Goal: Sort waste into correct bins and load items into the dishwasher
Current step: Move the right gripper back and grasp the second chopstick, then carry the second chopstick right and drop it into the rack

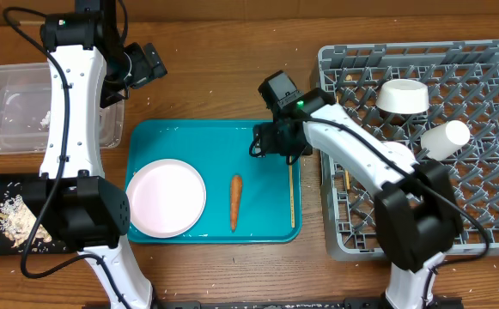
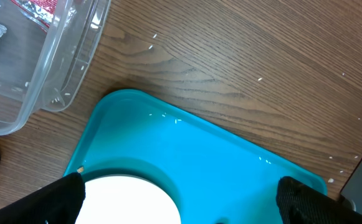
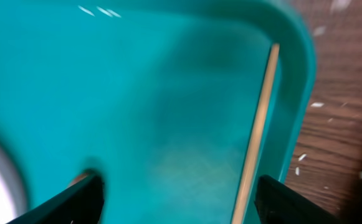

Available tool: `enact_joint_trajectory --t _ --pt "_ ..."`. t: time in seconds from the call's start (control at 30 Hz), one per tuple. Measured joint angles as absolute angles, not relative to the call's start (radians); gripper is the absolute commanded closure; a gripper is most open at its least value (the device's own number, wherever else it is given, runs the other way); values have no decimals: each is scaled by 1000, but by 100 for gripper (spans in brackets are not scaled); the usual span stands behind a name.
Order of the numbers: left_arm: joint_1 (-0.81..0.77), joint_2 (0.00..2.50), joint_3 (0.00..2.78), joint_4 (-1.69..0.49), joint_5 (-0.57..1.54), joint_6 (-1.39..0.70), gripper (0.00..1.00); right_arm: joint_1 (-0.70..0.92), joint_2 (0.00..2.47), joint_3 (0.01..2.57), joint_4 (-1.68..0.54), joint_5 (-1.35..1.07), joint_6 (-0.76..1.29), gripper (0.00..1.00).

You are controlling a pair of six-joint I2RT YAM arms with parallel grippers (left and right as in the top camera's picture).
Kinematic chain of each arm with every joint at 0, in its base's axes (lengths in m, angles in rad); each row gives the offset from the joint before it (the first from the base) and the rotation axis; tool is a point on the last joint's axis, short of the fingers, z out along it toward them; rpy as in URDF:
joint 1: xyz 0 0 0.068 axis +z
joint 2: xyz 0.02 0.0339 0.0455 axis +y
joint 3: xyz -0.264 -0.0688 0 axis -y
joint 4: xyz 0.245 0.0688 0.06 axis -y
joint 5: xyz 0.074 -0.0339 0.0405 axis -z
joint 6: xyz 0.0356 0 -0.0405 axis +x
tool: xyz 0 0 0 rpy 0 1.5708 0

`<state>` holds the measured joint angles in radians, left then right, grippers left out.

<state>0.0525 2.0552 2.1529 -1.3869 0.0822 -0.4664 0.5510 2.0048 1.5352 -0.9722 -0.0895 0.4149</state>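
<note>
**Right arm reaches low over the teal tray's far right corner**

The right gripper (image 3: 177,186), jaws apart, hangs above the teal tray (image 1: 206,137). A chopstick (image 3: 258,124) lies along the tray's right rim, between the fingers and nearer the right one. Its lower end is cut off in the wrist view. The left gripper (image 2: 177,190), spread wide, hovers by the tray's far left corner.

A rectangular teal plastic serving tray (image 1: 189,142) with rounded corners and a low raised rim lies flat in the middle of the brown wood-grain counter (image 1: 223,69), its long sides running left to right. Its glossy floor shows small glints of light. Tiny white specks (image 2: 260,79) are scattered on the bare wood just beyond the tray's far edge
</note>
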Motion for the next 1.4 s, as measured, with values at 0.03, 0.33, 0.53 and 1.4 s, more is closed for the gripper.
enact_joint_trajectory --t 0.03,0.33,0.53,1.4 --pt "52 2055 2153 -1387 82 -466 0 551 2022 1535 -977 -90 415 22" --pt "52 2055 2153 -1387 82 -466 0 551 2100 1531 -994 -92 419 22" --pt "52 2055 2153 -1387 82 -466 0 551 2102 1531 -999 -69 419 23" --pt "52 2055 2153 -1387 82 -466 0 527 2083 1805 -1327 7 476 96"
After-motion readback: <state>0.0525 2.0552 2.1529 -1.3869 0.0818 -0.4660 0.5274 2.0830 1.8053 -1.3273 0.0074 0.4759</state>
